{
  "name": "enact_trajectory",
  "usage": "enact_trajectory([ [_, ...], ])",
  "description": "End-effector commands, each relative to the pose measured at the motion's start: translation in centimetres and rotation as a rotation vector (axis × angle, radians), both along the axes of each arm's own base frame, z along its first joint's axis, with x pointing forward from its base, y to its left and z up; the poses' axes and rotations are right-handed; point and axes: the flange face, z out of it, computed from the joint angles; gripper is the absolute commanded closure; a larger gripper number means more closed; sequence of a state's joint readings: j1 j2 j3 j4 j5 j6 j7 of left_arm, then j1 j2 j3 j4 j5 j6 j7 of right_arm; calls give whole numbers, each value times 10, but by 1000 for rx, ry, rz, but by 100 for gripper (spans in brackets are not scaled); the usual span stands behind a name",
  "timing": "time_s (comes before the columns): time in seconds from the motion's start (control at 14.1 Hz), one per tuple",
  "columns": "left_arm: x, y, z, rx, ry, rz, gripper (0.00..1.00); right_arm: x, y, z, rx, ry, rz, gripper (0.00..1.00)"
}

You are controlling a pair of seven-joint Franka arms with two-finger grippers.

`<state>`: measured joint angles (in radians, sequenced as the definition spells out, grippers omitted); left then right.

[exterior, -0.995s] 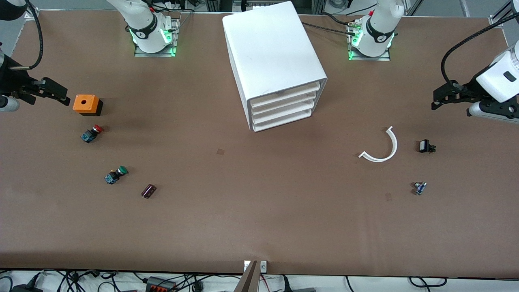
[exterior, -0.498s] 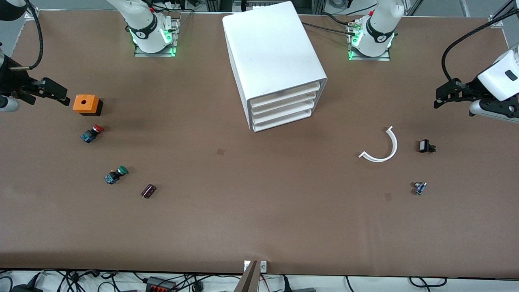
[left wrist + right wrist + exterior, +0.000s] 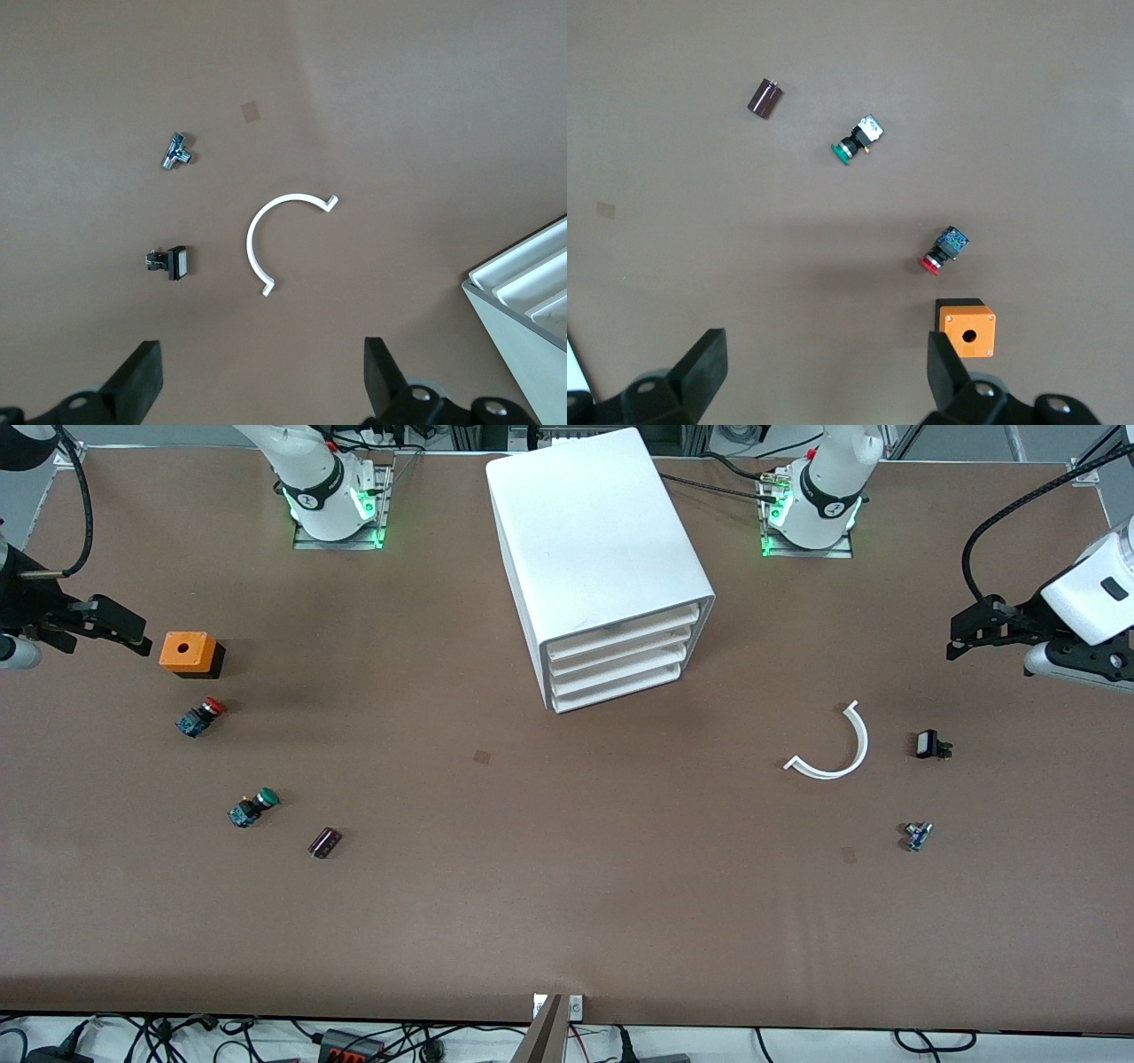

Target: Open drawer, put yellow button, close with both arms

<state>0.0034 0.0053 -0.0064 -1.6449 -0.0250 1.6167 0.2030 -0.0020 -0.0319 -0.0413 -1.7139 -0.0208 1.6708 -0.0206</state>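
From the front view I see the whole desk (image 3: 567, 921). The white cabinet (image 3: 594, 531) stands mid-desk between the two arm bases, and the drawer (image 3: 620, 635), the top one of four, is pushed in flush. The wrist views do not give me that: the left wrist view catches only a corner of the cabinet, and the right wrist view shows almost none of it.

The left claw (image 3: 952, 642) hangs over the left arm's end of the desk, well apart from the drawer, its fingers spread wide and holding nothing. Its camera looks down on a white curved strip (image 3: 266, 235), a small black part (image 3: 173, 262) and a small metal part (image 3: 177, 152).

The right claw (image 3: 142, 636) is over the right arm's end, also wide apart and empty, just beside an orange box (image 3: 184, 652). Its camera adds a red-capped button (image 3: 943, 250), a green-capped button (image 3: 858, 140) and a dark cylinder (image 3: 765, 97).

I cannot tell where the yellow button is.

Against a second ago, the left claw has edged slightly toward its base. Everything on the desk lies as it did.
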Motion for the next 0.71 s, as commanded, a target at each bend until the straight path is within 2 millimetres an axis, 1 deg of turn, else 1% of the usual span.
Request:
enact_trajectory([
  [0.0, -5, -1, 9, 21, 17, 8, 0, 0, -1, 0, -8, -3, 19, 0],
  [0.07, -3, 2, 6, 22, 16, 12, 0, 0, -1, 1, -8, -4, 19, 0],
  [0.21, 1, -1, 10, 21, 10, 6, 0, 0, -1, 1, -8, -4, 19, 0],
  [0.28, 0, -5, 10, 21, 13, 3, 0, 0, -1, 1, -8, -4, 19, 0],
  [0.64, 1, -4, 11, 21, 10, 5, 0, -1, -1, 1, -8, -3, 19, 0],
])
